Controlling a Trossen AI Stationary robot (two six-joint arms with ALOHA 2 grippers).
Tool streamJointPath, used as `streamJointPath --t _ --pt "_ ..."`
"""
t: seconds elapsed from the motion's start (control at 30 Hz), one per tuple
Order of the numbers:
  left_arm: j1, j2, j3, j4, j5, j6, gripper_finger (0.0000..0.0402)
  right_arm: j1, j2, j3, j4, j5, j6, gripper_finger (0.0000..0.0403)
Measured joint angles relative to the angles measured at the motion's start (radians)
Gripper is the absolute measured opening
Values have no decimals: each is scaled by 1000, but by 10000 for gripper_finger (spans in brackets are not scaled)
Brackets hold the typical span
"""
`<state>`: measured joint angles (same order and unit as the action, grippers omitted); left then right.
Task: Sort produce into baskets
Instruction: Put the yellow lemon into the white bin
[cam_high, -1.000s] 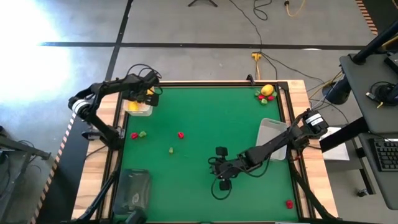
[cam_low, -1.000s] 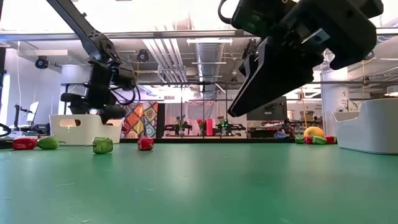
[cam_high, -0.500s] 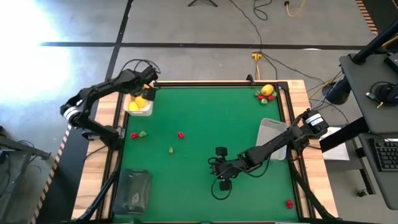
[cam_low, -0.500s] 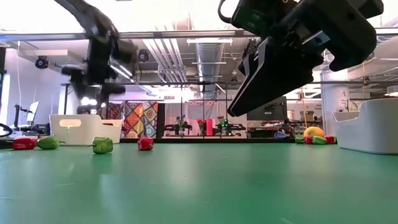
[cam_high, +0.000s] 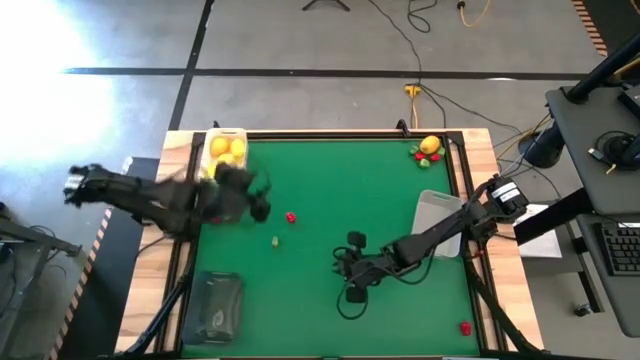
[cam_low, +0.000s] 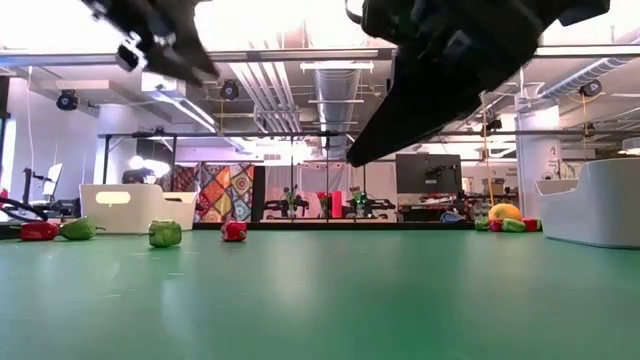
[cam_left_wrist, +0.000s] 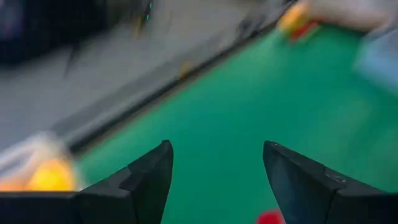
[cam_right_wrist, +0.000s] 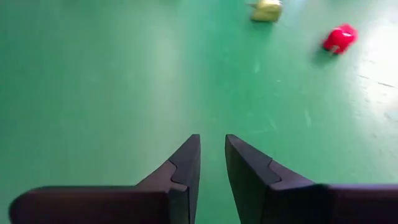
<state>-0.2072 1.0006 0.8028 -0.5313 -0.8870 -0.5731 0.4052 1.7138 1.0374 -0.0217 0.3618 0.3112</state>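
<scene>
Green felt covers the table (cam_high: 330, 200), and over its left half the left gripper (cam_left_wrist: 214, 171) hangs with fingers spread wide and nothing between them. The right gripper (cam_right_wrist: 211, 155) sits low over the middle of the table toward the near edge, its fingers drawn nearly together with only a narrow gap, pinching nothing.

Half a second ago the left gripper was above the white basket (cam_high: 226, 152) at the far left corner; it has since swung away toward the near side and now blurs over the spot by the left edge where a red and a green piece lay. Three yellow lemons (cam_high: 222, 149) lie in that basket, whose long axis runs from far edge to near edge. The right arm has barely shifted.

On the felt, a red piece (cam_high: 290, 216) and a small green piece (cam_high: 275, 240) lie left of centre, apart from each other. A yellow fruit (cam_high: 430, 145) with red and green bits is at the far right corner, another red piece (cam_high: 465, 327) near the near right corner. The pale basket (cam_high: 432, 210) stands by the right edge, partly under the right arm; the dark basket (cam_high: 213, 303) sits at the near left corner, long axis far to near.
</scene>
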Motion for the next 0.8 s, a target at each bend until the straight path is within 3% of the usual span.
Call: streamJointPath --t 0.07,0.1,0.2,0.3,0.37,0.47,0.63,0.8 --pt "-141 -1 -99 262 -132 116 230 -18 -2 8 -38 31 54 60" --pt "-192 3 -144 401 -140 204 230 -35 -7 24 -106 45 87 57" --pt "-298 33 -259 770 -42 418 230 -118 -35 130 -458 56 204 46" --pt "-361 68 -325 1006 66 559 229 -244 -58 279 -855 60 250 30" --pt "-393 86 -341 1070 92 585 228 -349 -59 371 -1086 65 251 20" --pt "-424 112 -341 1079 97 547 226 -549 -59 470 -1294 70 254 11" --pt "-441 185 -327 1074 224 528 224 -881 -55 470 -1370 -15 179 16" --pt "-440 259 -266 1045 295 564 218 -1095 -36 445 -1353 -55 208 35"
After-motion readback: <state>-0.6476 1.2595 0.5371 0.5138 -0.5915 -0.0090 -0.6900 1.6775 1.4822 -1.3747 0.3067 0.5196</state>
